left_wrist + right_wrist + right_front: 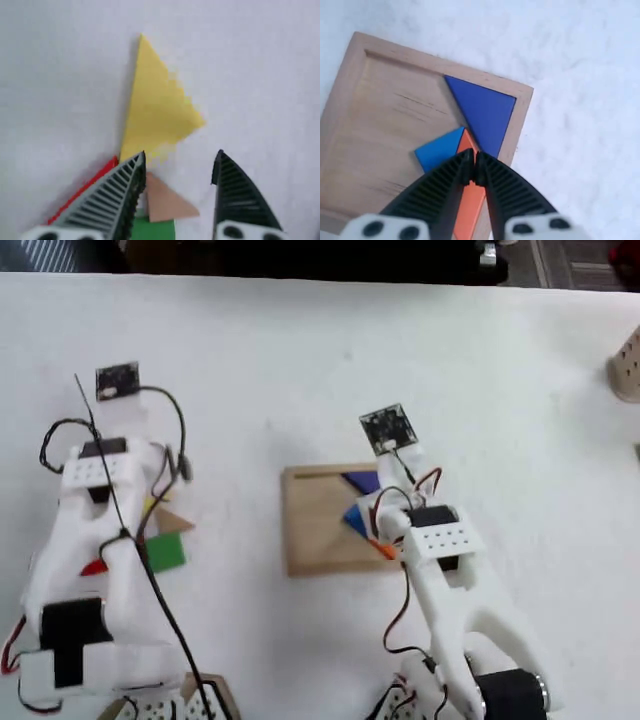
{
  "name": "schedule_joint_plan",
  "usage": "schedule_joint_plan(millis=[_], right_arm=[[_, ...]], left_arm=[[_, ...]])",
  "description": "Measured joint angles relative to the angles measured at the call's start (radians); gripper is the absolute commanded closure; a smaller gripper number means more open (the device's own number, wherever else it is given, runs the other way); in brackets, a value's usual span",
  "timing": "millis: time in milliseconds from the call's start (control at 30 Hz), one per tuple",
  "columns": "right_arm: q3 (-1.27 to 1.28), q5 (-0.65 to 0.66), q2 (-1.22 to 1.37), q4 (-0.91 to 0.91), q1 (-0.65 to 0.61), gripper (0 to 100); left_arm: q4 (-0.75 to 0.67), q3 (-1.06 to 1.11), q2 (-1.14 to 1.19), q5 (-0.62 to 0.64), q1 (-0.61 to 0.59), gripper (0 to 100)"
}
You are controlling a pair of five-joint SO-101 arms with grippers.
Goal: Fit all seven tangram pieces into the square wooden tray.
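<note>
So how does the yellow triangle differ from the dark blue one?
The yellow triangle lies on the bare table; the dark blue triangle sits in a corner of the wooden tray. Yellow has the open left pincer by it; dark blue, the shut right pincer. Both lie flat.

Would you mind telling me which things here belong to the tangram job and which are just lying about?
Job: wooden tray; dark blue triangle; light blue piece; orange piece; yellow triangle; red piece; tan triangle; green square.
Lying about: perforated beige object, far right.
</note>
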Motion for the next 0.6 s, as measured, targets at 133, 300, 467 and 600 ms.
schedule_joint_plan(millis=[133,300,467,600], right_arm=[[0.000,0.002,0.000,0.000,0.000,98.1],[0.000,0.002,0.000,0.000,0.000,98.1],[0.000,0.002,0.000,0.000,0.000,98.1],[0.000,0.002,0.000,0.000,0.000,98.1]], left_arm=[[0.066,0.124,-0.130,-0.092,0.000,80],[0.066,0.302,-0.252,-0.121,0.000,80],[0.048,0.325,-0.273,-0.123,0.003,81],[0.000,0.348,-0.270,-0.089,0.057,81]])
